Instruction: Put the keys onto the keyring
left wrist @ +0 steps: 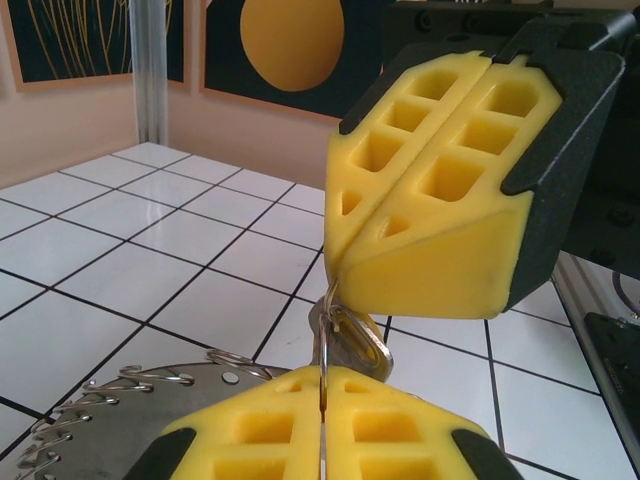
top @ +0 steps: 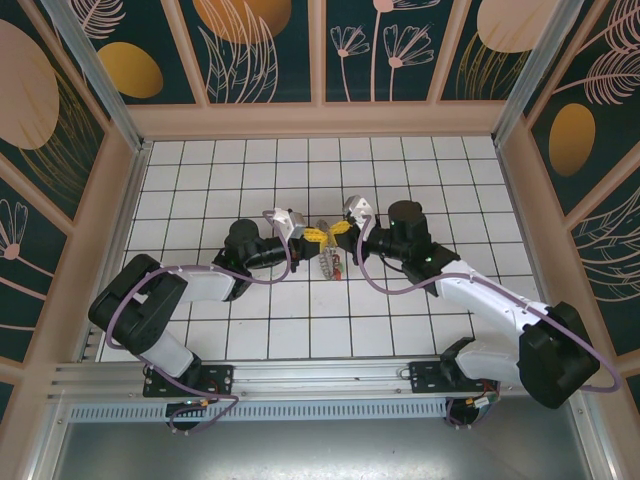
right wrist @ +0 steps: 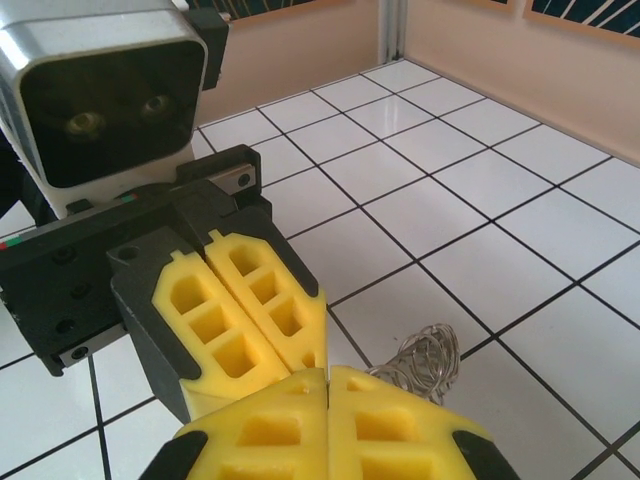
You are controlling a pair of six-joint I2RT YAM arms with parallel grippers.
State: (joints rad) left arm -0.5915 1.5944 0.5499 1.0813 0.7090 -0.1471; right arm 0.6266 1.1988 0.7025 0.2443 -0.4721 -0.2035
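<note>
Key (left wrist: 354, 338) hangs from right end effector's (left wrist: 333, 262) closed tips.

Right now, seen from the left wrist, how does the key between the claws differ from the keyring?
Size: the key is tiny; the keyring is far wider. Edge: the keyring's rim carries many wire loops; the key's outline is plain. Place: the key is gripped at the tips of the right claw, off the floor; the keyring sits lower, left of the left claw. Both look metallic.

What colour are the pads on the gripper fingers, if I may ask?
Bright yellow gridded pads, clearest in the left wrist view.
</note>
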